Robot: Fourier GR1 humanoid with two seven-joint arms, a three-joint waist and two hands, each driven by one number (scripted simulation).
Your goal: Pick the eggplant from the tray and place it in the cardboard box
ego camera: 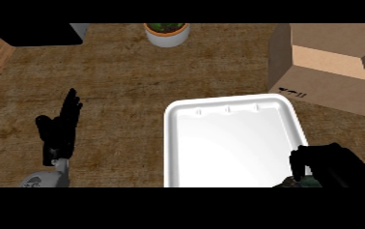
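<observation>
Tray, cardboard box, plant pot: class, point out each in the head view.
tray (228,141), head view, bare floor.
cardboard box (324,93), head view, side wall facing the tray.
plant pot (167,39), head view, white outer wall.

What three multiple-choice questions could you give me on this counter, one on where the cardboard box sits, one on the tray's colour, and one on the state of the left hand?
1. Where is the cardboard box relative to the tray?
A. Left of it.
B. Beyond its far right corner.
C. Standing in it.

2. What colour is the tray?
A. White.
B. Blue.
C. Red.

3. How is the left hand?
A. Curled round a cup.
B. Pressed flat on the tray.
C. Open, fingers straight, apart from the tray.

Answers:
1 B, the box fills the view's upper right, past the tray's far right corner.
2 A, its rim and floor are white.
3 C, it shows at the view's left, fingers pointing up, holding nothing.
</observation>
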